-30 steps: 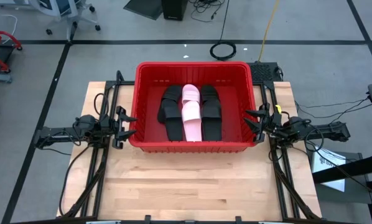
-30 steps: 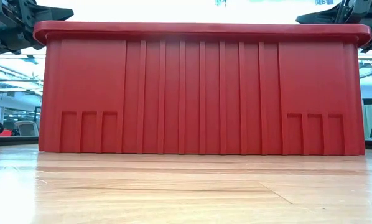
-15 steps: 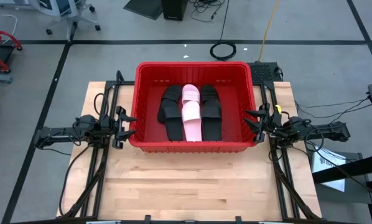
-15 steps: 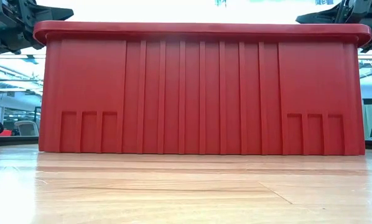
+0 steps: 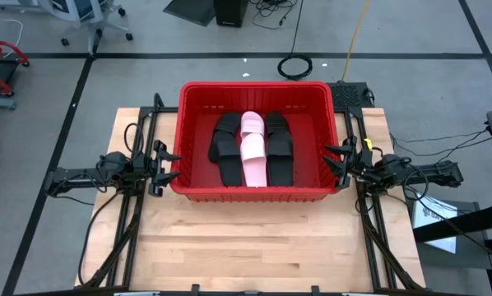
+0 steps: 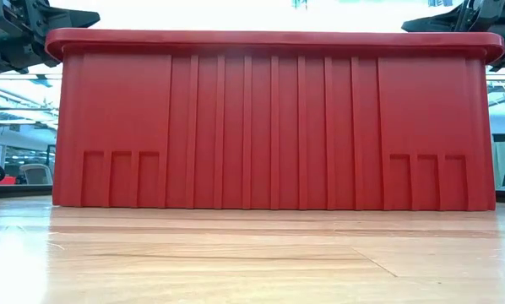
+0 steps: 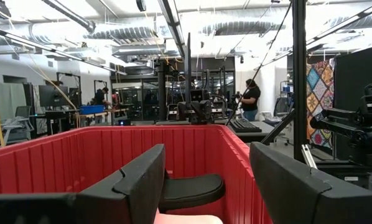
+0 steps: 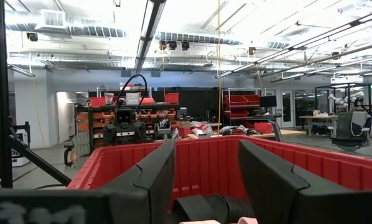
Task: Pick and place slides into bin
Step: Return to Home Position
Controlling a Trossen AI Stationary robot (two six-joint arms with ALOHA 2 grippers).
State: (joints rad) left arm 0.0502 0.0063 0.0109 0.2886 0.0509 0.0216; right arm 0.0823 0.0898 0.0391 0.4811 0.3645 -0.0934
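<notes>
Overall: the bin (image 5: 254, 85) stands on the wooden table (image 5: 254, 238), with one arm's tool at each of its short sides.
left gripper (image 5: 170, 165): centre-left of the high view, just outside the bin's left wall; fingers spread wide, with nothing held between them.
bin: upper centre of the high view; red, sitting flat on the table and filling most of the low view.
slides (image 5: 252, 152): all those visible lie inside the bin, clustered at its middle; pink ones in the centre, black ones on both sides, overlapping so that I cannot count them.
right gripper (image 5: 335, 161): centre-right of the high view, at the bin's right wall, fingertips reaching in over the rim; fingers partly open and empty.
</notes>
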